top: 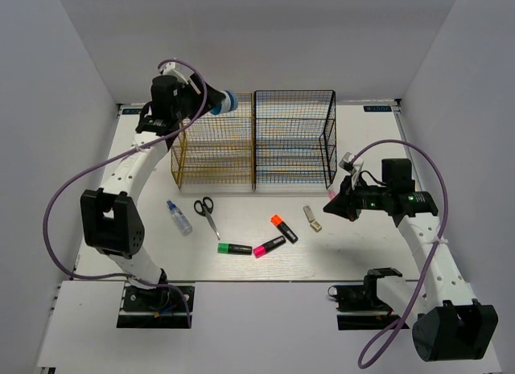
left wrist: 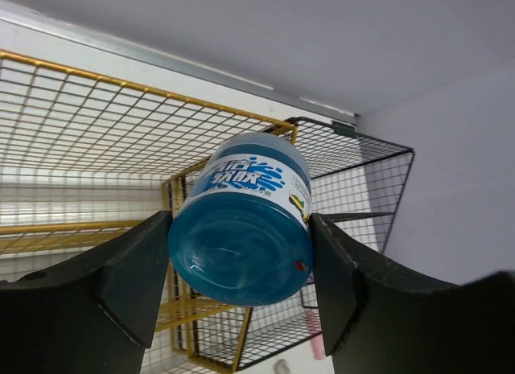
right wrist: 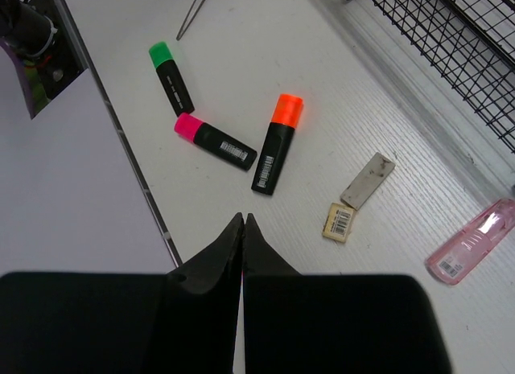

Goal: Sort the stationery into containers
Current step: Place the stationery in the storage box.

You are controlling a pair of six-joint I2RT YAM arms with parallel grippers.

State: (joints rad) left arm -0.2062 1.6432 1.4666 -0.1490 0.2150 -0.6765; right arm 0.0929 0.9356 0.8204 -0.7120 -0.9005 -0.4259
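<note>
At the upper left of the frame, the left pincer (top: 216, 102) is gripping one white-labelled blue round tub (left wrist: 241, 221) above the golden-yellow rack (top: 213, 153) beside the black rack (top: 294, 141), while the right pincer (right wrist: 243, 221), pressed closed and empty, is hovering over bare worktop (top: 362, 245) near three highlighters (top: 269, 246) and one pair of scissors (top: 207, 213).

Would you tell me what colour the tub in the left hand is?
The tub is blue; it shows best in the left wrist view.

White table (top: 386, 245): gold rack (top: 213, 153), black rack (top: 294, 141), 3 highlighters (top: 269, 247), scissors (top: 208, 215), bottle (top: 179, 217), beige pieces (top: 312, 219)
</note>
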